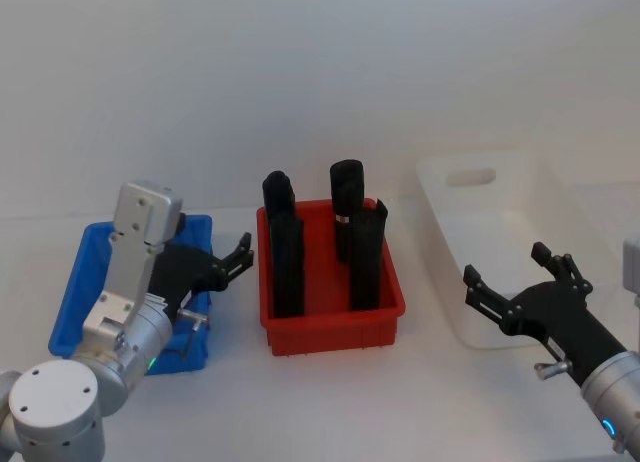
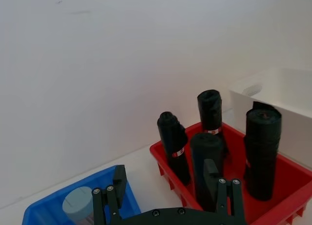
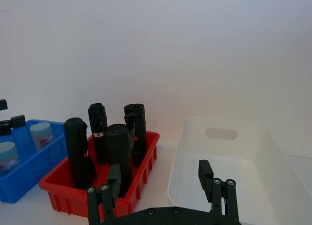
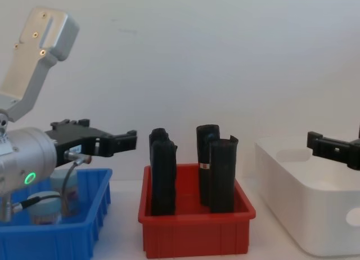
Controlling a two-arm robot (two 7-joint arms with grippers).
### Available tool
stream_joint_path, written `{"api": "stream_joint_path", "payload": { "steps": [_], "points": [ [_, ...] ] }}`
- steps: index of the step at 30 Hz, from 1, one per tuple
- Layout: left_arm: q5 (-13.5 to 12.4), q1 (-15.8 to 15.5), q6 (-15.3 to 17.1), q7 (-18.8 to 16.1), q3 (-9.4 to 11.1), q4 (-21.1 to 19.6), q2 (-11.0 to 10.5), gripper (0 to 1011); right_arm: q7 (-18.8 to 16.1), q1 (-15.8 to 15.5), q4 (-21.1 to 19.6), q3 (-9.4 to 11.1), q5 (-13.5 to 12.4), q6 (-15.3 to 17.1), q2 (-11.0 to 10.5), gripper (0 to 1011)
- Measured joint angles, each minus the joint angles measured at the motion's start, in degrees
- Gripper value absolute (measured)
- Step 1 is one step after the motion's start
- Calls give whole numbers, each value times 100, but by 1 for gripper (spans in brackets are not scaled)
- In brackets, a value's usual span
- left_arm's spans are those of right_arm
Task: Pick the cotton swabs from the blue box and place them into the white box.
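Hovering open-jawed: left gripper over blue box | right gripper over white box | swabs counted: two | rolls: four

Upright black sleeves in red bin, mid tabletop, wall off blue box from white box; white box interior free.

Blue box (cotton swabs too) partly behind left arm

Cotton swabs upright in blue box — pale-capped.
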State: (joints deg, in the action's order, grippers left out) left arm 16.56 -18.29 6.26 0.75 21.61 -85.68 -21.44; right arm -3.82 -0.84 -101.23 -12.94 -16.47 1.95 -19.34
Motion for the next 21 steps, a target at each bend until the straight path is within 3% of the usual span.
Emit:
{"api": "stream_joint_path", "payload": {
  "steps": [21],
  "points": [
    [263,-213,706,-176,-357,523,-92,1004,0,0,0,0,0,0,0,1002]
  ]
}}
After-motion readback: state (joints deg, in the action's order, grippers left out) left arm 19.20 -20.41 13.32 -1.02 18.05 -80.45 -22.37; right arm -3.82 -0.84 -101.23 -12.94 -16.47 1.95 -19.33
